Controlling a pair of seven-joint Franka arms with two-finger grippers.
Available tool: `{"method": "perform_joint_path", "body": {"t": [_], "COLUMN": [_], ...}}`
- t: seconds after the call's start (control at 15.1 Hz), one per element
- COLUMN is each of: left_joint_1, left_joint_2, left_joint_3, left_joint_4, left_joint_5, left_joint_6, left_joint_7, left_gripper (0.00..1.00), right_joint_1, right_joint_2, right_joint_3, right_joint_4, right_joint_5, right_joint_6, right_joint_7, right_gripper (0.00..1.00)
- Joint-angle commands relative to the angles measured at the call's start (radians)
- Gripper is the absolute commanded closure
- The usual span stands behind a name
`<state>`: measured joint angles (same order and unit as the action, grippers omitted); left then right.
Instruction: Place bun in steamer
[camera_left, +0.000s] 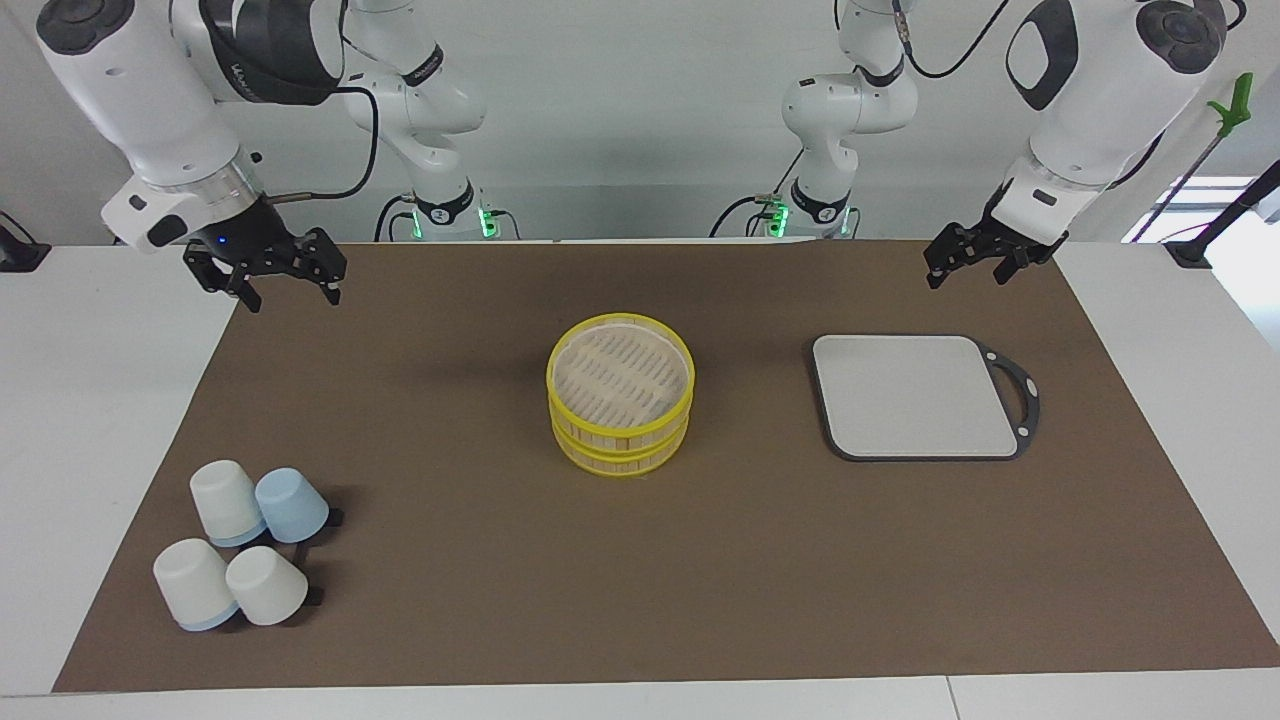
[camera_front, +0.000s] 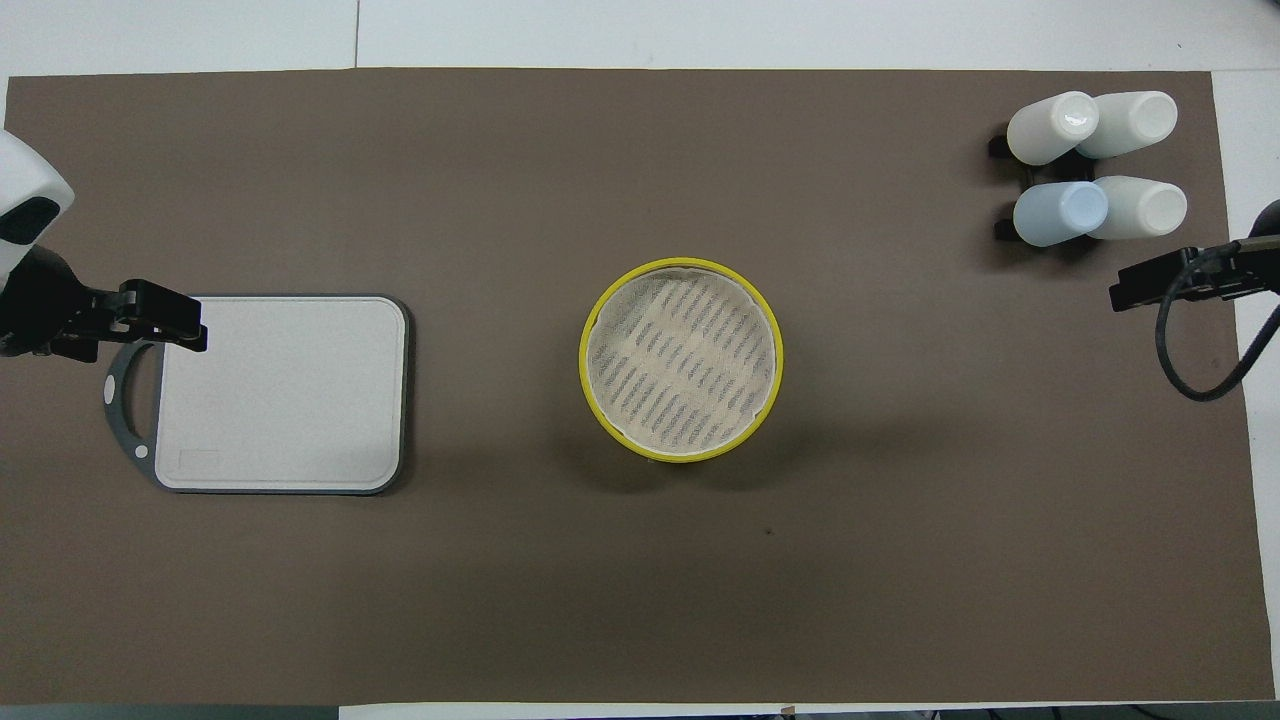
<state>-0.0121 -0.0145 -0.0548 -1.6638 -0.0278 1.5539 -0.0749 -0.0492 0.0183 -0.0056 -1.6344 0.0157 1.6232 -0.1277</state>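
The two-tier bamboo steamer (camera_left: 620, 393) sits mid-mat with nothing in it; no bun shows anywhere. The right gripper (camera_left: 266, 275) hangs over one short end of the mat, about midway along, fingers wide and empty. The left gripper (camera_left: 968, 255) hangs over the handle end of the grey cutting board (camera_left: 915, 396), likewise wide and empty.

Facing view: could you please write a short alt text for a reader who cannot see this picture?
A yellow-rimmed two-tier bamboo steamer stands empty mid-table on a brown mat, with no bun visible anywhere. A grey board lies toward the left arm's end and four upturned cups toward the right arm's end, farther from the robots. The left gripper and right gripper hang open above the mat's opposite ends.
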Motion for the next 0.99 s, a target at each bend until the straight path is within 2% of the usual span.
{"method": "perform_joint_path", "body": {"t": [0.0, 0.93], "left_joint_1": [-0.003, -0.003], "left_joint_2": [-0.013, -0.013], "left_joint_3": [0.004, 0.004], "left_joint_4": [-0.004, -0.004], "left_joint_5": [0.017, 0.017], "left_joint_6": [-0.015, -0.014], "left_joint_7": [0.006, 0.006], "left_gripper": [0.0, 0.0], "right_joint_1": [-0.003, -0.003], "right_joint_2": [-0.018, -0.02], "right_joint_3": [0.003, 0.003], "right_joint_4": [-0.013, -0.015], "right_joint_5": [-0.01, -0.008], "right_joint_6": [-0.026, -0.045], "right_joint_7": [-0.026, -0.02], "right_gripper": [0.0, 0.0]}}
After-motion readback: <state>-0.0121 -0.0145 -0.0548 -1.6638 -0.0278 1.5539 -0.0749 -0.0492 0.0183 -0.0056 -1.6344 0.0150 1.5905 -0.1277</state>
